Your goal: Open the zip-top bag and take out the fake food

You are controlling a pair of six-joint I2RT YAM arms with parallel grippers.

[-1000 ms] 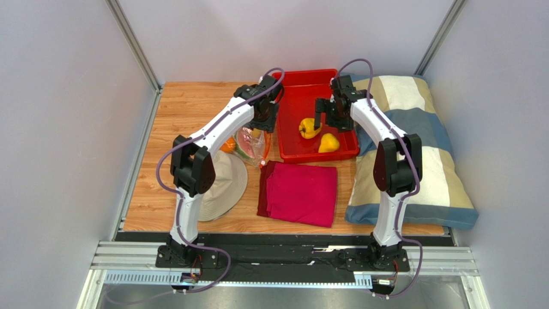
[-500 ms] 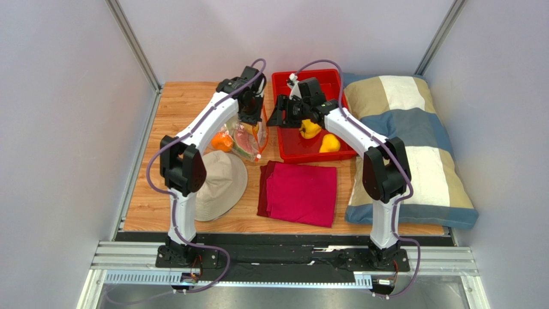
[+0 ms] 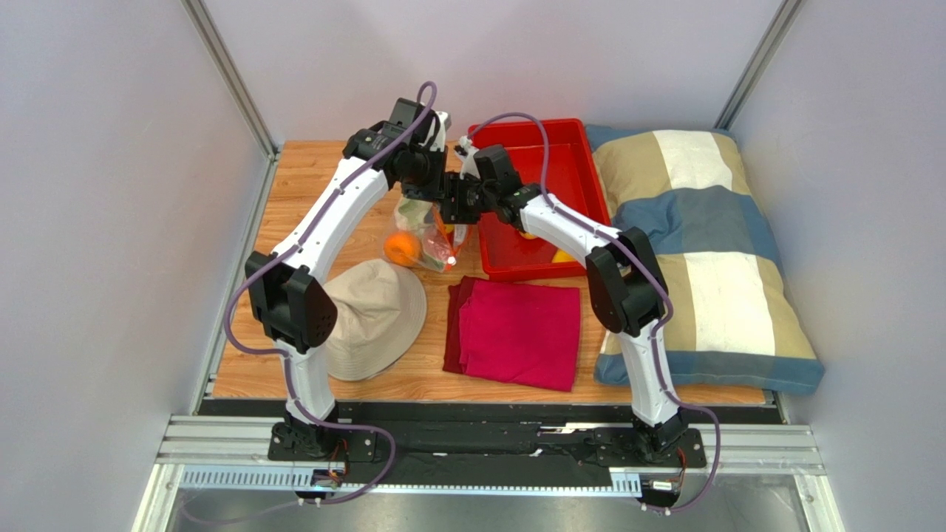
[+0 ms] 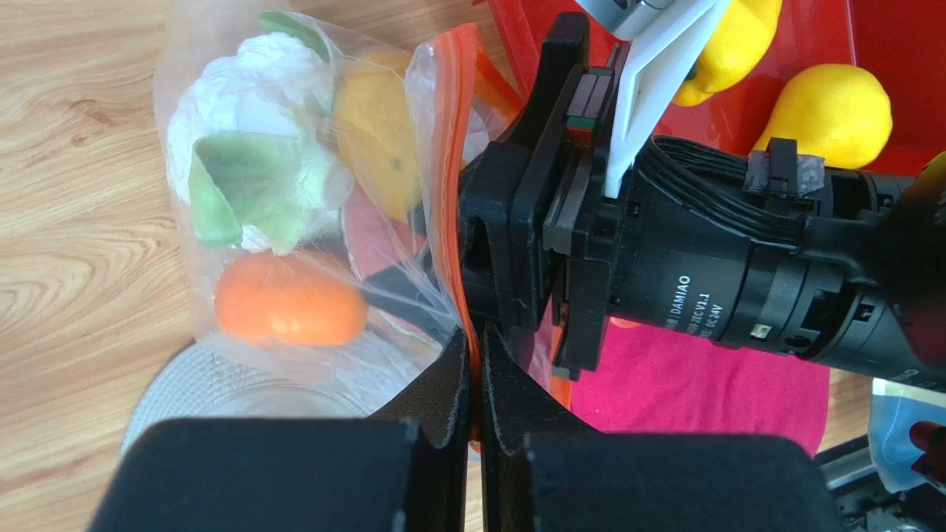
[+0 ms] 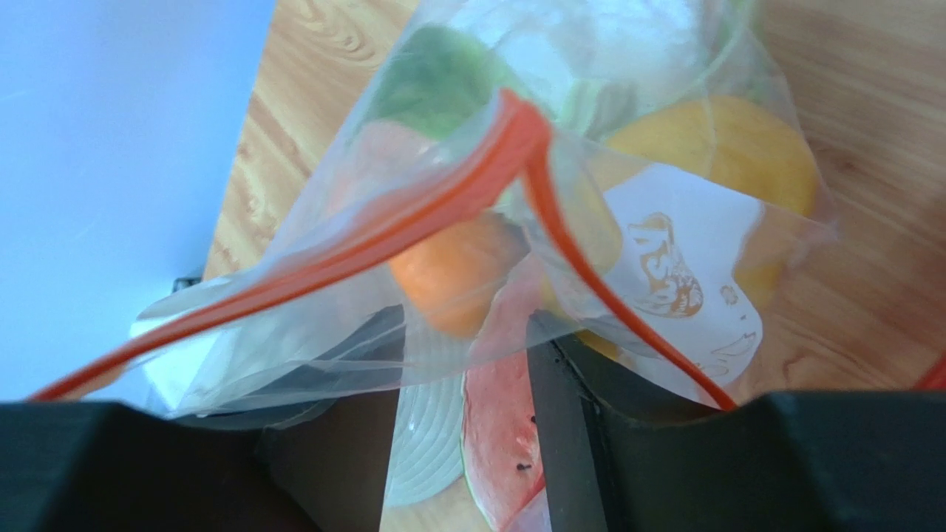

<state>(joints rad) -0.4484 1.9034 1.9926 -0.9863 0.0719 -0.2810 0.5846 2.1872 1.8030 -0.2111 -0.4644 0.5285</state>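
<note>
Indoors, grey walls (image 3: 111, 166) enclose a wooden tabletop (image 3: 322, 177). Just left of the red tray (image 3: 566, 133), the left gripper (image 4: 477, 366) pinches the zip-top bag (image 4: 333, 222) by its orange strip, fake food (image 4: 289, 299) inside; the right gripper (image 3: 450, 208) meets the bag, grip unclear. A striped pillow (image 3: 711, 255) lies right of the tray

Bright even light, faint shadows, sharp overhead view, blurred wrist-view foregrounds, sheen on zip-top bag (image 5: 666, 266)

Wooden table (image 3: 316, 177) carries hat (image 3: 372, 319), red cloth (image 3: 516, 330), red tray (image 3: 566, 166), pillow (image 3: 711, 255).
</note>
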